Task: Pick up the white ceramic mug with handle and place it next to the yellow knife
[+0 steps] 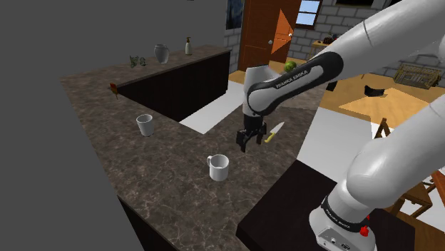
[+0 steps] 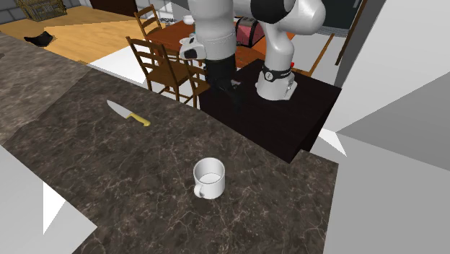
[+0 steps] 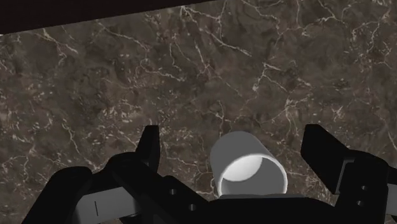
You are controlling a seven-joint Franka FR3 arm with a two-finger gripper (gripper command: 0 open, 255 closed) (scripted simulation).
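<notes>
Presently the approach step is judged to be in hand, since nothing has yet been grasped. The gripper (image 1: pixel 248 141) is seen hanging above the dark veined counter (image 1: pixel 171 185) with its two black fingers (image 3: pixel 151 145) spread wide apart and nothing touched by them. The white mug (image 1: pixel 218 166) is stood upright on the counter, its handle turned toward the shoulder view's left, near the gripper but lower and apart from it. In the wrist view the mug's open mouth (image 3: pixel 248 167) is framed between the fingers, though no contact is made. The yellow-handled knife (image 1: pixel 274 132) is laid flat on the counter, just beyond the gripper toward the shoulder view's right and well apart from the mug. A second white cup (image 1: pixel 145 125) is placed farther off and should be left alone. For the next move, a descent is called for until the mug's wall is bracketed by the fingers, with the handle kept clear of them, before any closing is attempted.
</notes>
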